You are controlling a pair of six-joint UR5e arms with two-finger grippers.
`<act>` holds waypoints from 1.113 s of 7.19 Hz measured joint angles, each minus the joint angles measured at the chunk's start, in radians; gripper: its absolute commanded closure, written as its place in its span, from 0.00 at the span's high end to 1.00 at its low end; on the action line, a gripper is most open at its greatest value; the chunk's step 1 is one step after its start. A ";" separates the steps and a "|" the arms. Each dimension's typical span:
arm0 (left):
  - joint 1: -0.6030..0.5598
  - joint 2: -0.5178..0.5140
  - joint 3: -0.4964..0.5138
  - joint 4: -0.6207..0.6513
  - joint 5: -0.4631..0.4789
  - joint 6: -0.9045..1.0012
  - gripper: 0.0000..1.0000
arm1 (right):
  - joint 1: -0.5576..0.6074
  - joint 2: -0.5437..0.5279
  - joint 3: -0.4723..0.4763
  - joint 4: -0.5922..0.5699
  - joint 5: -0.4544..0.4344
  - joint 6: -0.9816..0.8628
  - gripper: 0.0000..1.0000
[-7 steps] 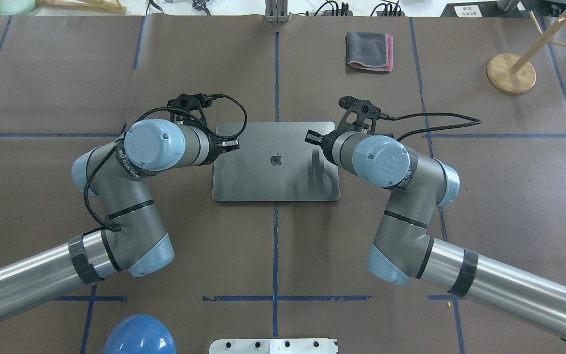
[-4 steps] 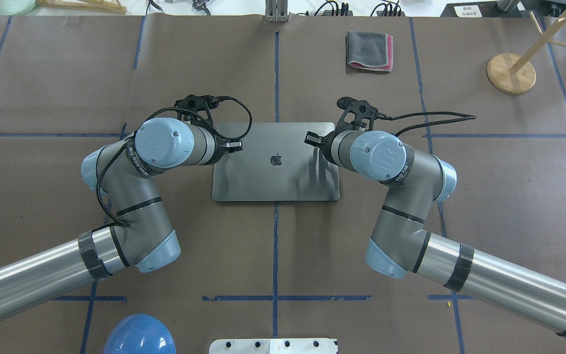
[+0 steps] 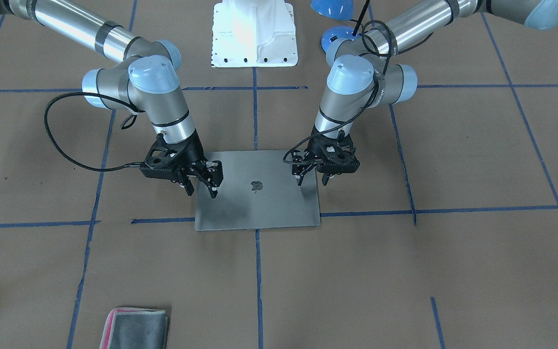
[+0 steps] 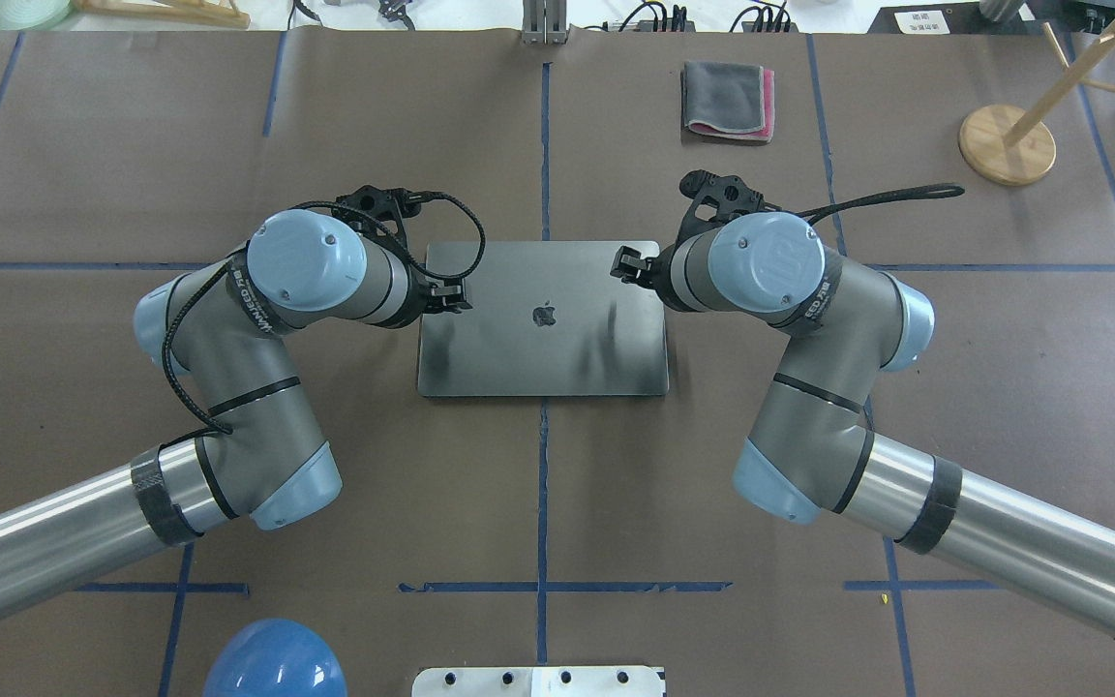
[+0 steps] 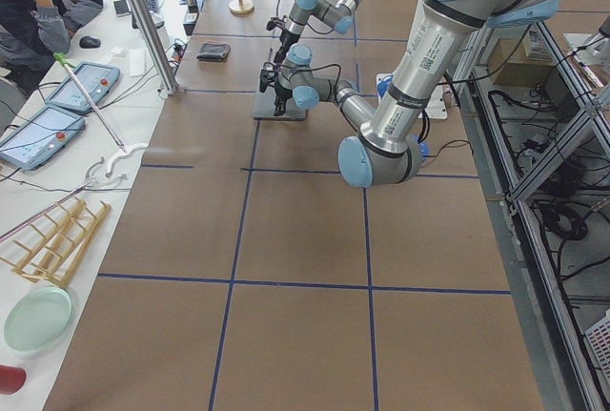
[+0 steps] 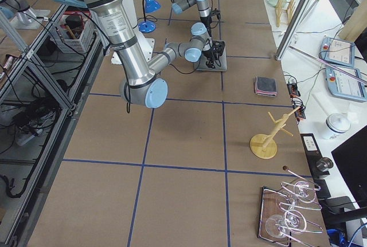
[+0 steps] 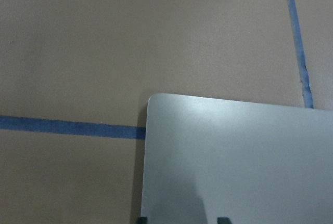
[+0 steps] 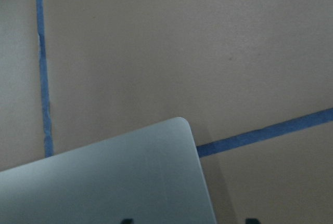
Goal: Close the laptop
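The laptop (image 4: 519, 353) lies shut and flat on the brown table, its grey lid with the dark apple logo facing up; it also shows in the front-facing view (image 3: 269, 206). My left gripper (image 4: 451, 293) hovers open over the lid's left edge, seen on the right in the front-facing view (image 3: 312, 182). My right gripper (image 4: 627, 266) hovers open over the lid's right far corner, seen on the left in the front-facing view (image 3: 202, 191). Both hold nothing. The left wrist view shows a far corner of the lid (image 7: 234, 161); the right wrist view shows the other far corner (image 8: 104, 182).
A folded grey-and-pink cloth (image 4: 727, 100) lies far right of centre. A wooden stand (image 4: 1006, 143) is at the far right. A blue lamp shade (image 4: 275, 661) and the white robot base (image 4: 538, 681) sit at the near edge.
My right wrist has swung outward to the right and its gripper has moved toward the lid's far right corner. My left arm has drawn slightly left. The laptop has not moved.
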 measured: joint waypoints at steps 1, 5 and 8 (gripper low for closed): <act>-0.009 0.012 -0.068 0.113 -0.020 0.048 1.00 | 0.015 -0.035 0.083 -0.093 0.034 -0.072 1.00; -0.131 0.168 -0.297 0.397 -0.164 0.374 1.00 | 0.155 -0.242 0.309 -0.303 0.217 -0.449 1.00; -0.407 0.396 -0.342 0.418 -0.367 0.837 1.00 | 0.447 -0.495 0.363 -0.312 0.438 -0.959 1.00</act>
